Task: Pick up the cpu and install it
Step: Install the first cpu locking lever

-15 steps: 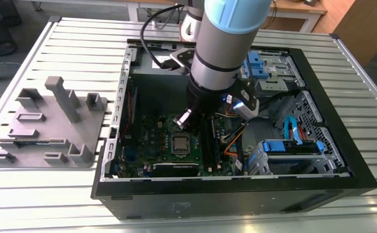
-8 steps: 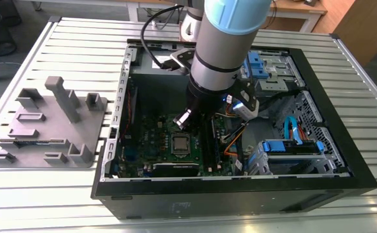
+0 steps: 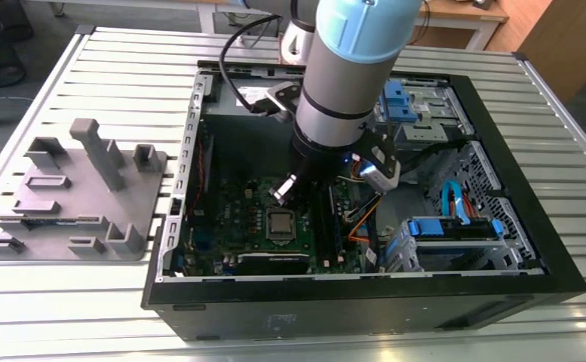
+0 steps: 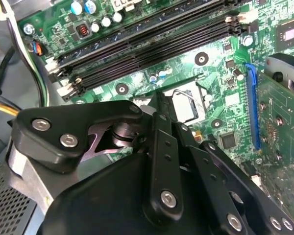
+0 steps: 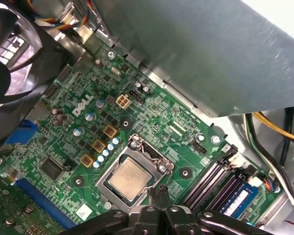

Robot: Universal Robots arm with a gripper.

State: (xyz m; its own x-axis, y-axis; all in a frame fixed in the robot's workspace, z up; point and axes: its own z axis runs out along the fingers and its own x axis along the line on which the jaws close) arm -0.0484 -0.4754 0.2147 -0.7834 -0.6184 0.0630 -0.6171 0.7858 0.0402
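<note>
My arm (image 3: 343, 83) reaches down into the open PC case (image 3: 534, 249), which lies on its side on the slatted metal desk (image 3: 121, 68). Gripper (image 5: 159, 193) hangs just above the motherboard (image 5: 152, 112), right beside the socket.

The cpu (image 5: 129, 177) is seated in the socket (image 5: 159, 159): silver-grey top facing up, flat, square to the metal frame around it. In the second wrist view the cpu (image 4: 186, 105) sits just past my finger tips; in the exterior view it is the small grey square (image 3: 278, 224) low on the board, under my wrist.

Jaws: narrow, tips almost together, nothing between them. In the first wrist view the two tips sit at the edge of the socket frame, next to the cpu. Cannot tell if they touch the frame or hover over it.

Around it:
- RAM slots (image 4: 147, 44), black, run beside the socket; one blue stick (image 5: 237, 198) is fitted in the first wrist view.
- Blue card slot (image 4: 252, 105) on the other side of the socket, green expansion card (image 4: 279, 132) next to it.
- Fan (image 5: 12, 54) at the board's corner.
- Yellow and black cables (image 5: 277, 129) near the RAM end.

Outside the case, at the exterior view's left, a grey fixture plate (image 3: 72, 196) with holder blocks sits on the desk, well apart from me.
</note>
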